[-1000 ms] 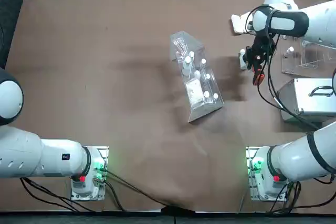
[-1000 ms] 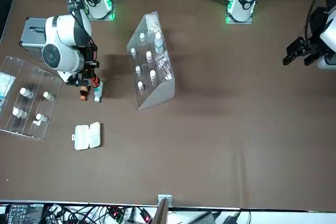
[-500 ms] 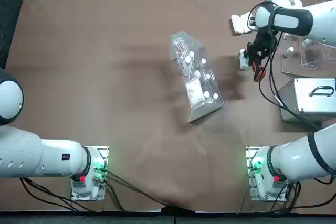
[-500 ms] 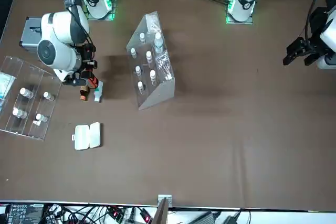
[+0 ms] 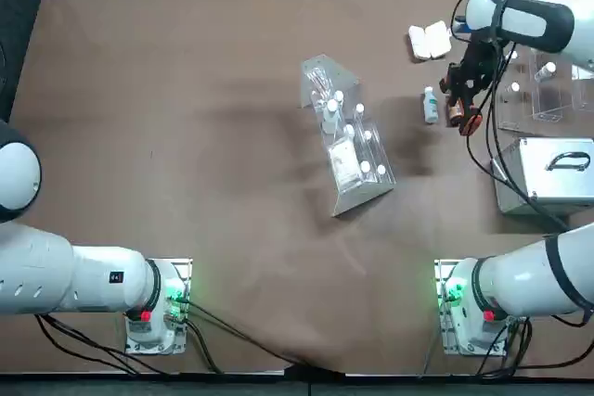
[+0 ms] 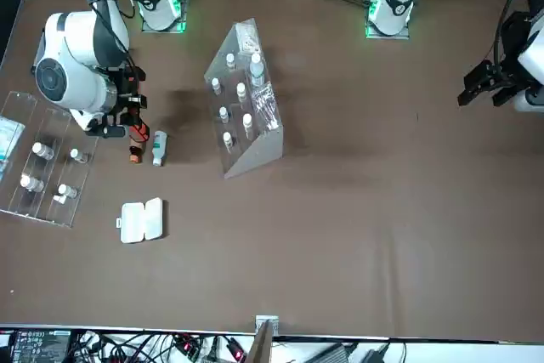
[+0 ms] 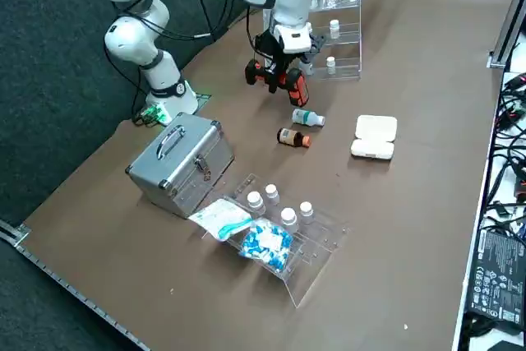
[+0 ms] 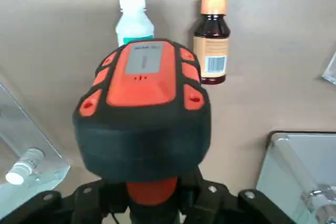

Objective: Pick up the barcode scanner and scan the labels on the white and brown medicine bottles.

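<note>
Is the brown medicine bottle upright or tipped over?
Tipped: the amber-brown glass bottle lies on its side, its orange cap pointing sideways, label visible.

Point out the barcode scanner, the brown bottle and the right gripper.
Barcode scanner (image 8: 142, 82): right wrist view, on its orange-red top.
Brown bottle (image 7: 290, 137): right side view, on its labelled body.
Right gripper (image 8: 153, 195): right wrist view, between its fingers, shut on the scanner.

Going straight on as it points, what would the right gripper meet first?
Likely the tabletop near the brown bottle, barcode scanner first, since the right gripper holds it above there; depth is unclear.
</note>
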`<state>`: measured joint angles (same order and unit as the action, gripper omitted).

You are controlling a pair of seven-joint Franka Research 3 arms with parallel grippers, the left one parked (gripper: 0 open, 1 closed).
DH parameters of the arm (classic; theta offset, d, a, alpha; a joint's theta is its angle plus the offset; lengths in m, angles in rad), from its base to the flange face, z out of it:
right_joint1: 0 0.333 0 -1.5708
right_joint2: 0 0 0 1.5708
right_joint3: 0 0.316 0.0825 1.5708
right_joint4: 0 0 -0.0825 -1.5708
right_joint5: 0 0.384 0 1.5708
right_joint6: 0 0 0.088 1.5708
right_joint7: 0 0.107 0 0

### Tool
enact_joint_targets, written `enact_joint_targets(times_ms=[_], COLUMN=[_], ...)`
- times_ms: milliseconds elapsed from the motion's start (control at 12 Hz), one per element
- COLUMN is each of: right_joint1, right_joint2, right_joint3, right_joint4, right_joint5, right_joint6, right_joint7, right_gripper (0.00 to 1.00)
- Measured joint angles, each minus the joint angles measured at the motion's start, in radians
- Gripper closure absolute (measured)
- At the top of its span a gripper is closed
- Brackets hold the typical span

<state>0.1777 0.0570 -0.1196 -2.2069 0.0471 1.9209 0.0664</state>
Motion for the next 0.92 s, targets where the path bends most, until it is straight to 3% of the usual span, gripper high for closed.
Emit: enact_joint_targets(times_ms=[917], right_joint1=[-0.093], right_joint2=[0.027], right_joint3=[-0.005], right_joint4=[-0.028], right_joint5=[-0.010], right_joint6=[0.016], right_joint7=[-0.043], right_gripper=[0.57])
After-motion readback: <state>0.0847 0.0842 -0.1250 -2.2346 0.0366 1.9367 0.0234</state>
